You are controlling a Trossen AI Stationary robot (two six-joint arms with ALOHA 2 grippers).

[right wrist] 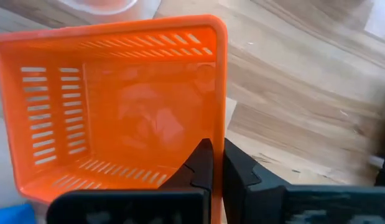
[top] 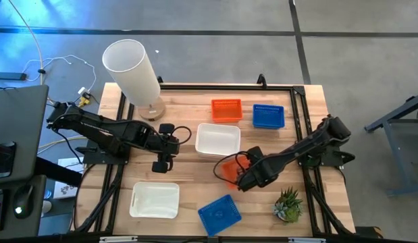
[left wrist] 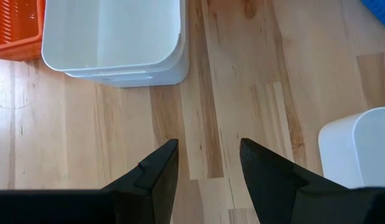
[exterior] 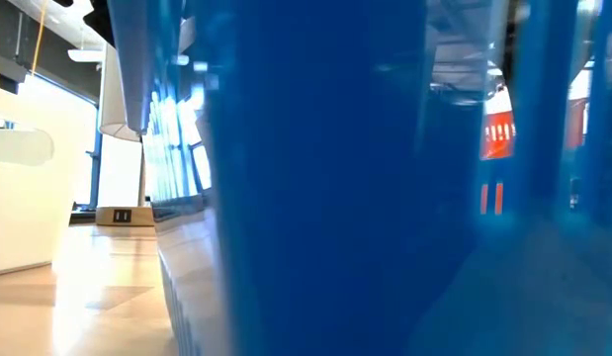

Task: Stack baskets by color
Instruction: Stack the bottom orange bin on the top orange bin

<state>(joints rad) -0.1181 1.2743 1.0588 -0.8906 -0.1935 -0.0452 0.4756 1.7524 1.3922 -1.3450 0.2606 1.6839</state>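
The right gripper (top: pixel 244 177), right of centre in the high view, is clamped on the wall of an orange basket (right wrist: pixel 117 106) (lifted, tilted). The left gripper (left wrist: pixel 208 171) hangs spread over bare wood, between the white baskets (top: pixel 217 140).

Left gripper (top: pixel 161 164) parted, hovering; right gripper (top: pixel 257 166) clamped, apparently tilted.

A blue basket wall (exterior: pixel 315 178) right against the low camera blurs nearly everything behind it; only an orange sliver (exterior: pixel 495 133) peeks through. From above, my right arm covers part of the orange basket (top: pixel 227 169). The frame cuts off the white basket (left wrist: pixel 357 146) beside my left fingers (left wrist: pixel 155 180).
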